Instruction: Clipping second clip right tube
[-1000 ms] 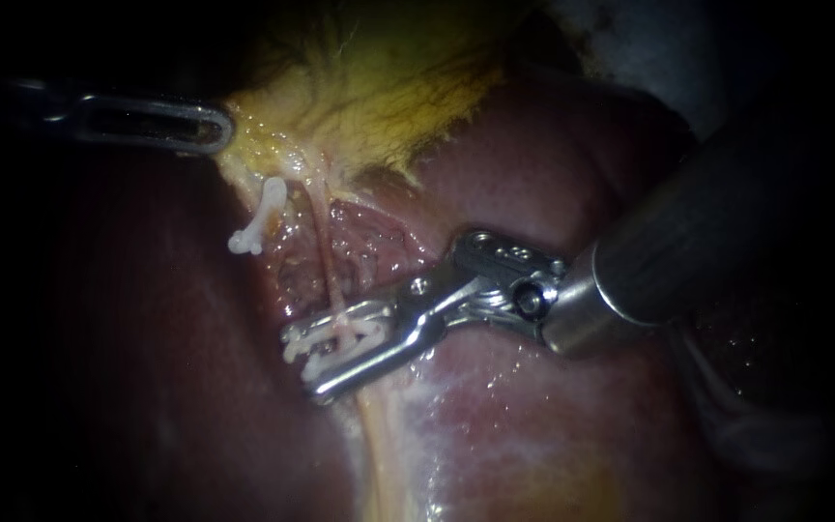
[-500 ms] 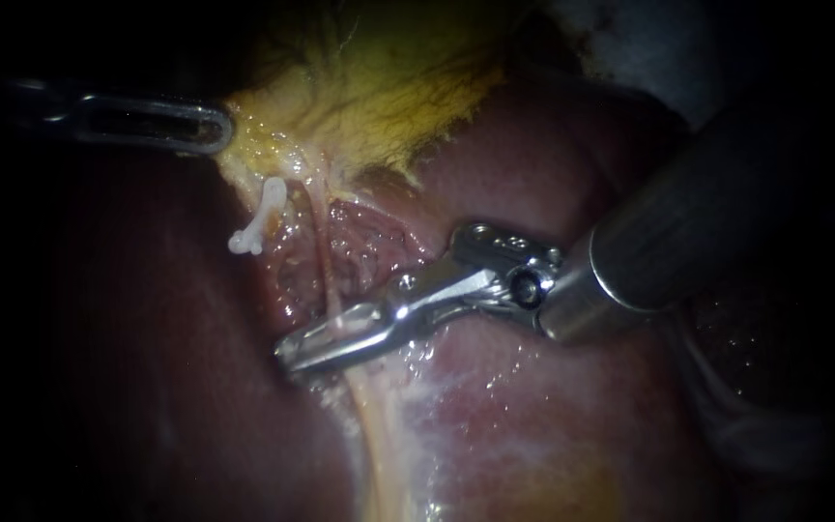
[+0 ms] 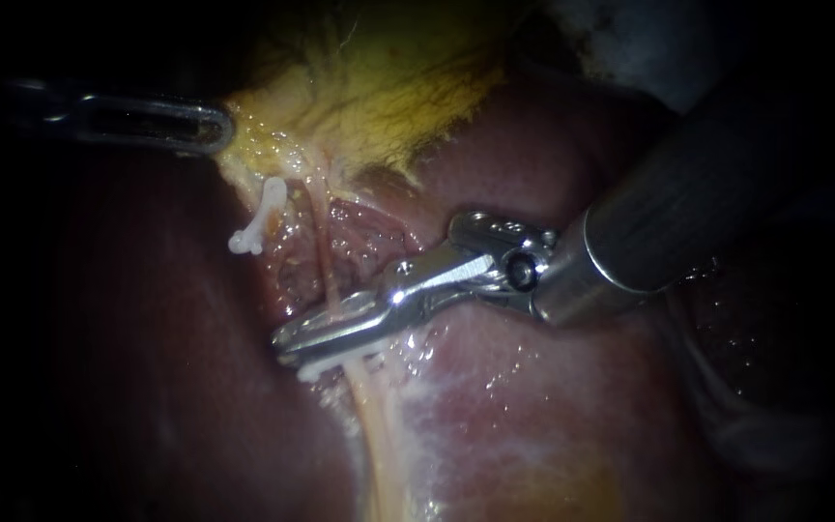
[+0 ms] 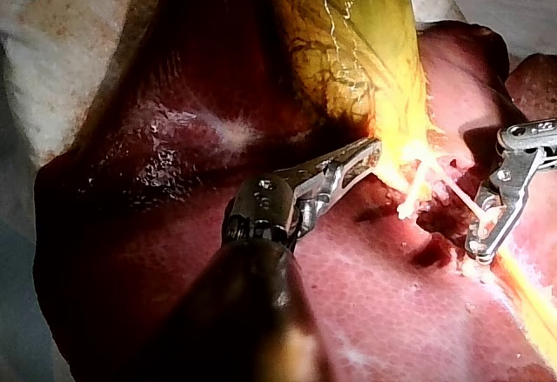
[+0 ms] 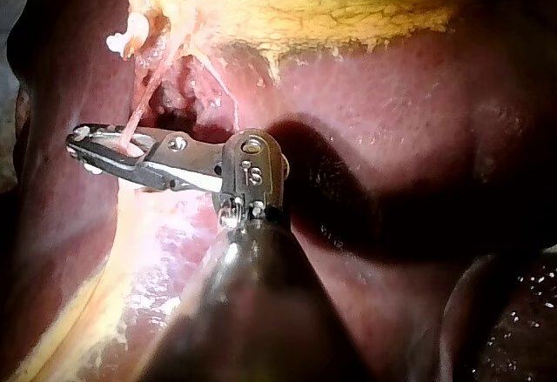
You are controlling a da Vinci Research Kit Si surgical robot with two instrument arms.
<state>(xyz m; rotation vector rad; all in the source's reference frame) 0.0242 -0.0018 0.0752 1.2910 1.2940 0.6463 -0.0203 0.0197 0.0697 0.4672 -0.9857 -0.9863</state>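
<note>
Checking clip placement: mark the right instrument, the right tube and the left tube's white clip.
right instrument (image 3: 284,346), endoscope view, between its jaw tips
right tube (image 3: 322,256), endoscope view, stretch above the jaws
white clip (image 3: 263,215), endoscope view, its middle

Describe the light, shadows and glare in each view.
Endoscope view: light only in the middle; glare on the right instrument, shut on a clip; the left instrument half lost in darkness. Left wrist view: strong glare on the gallbladder where the left instrument grips it. Right wrist view: the right instrument throws a dark shadow over the liver.
</note>
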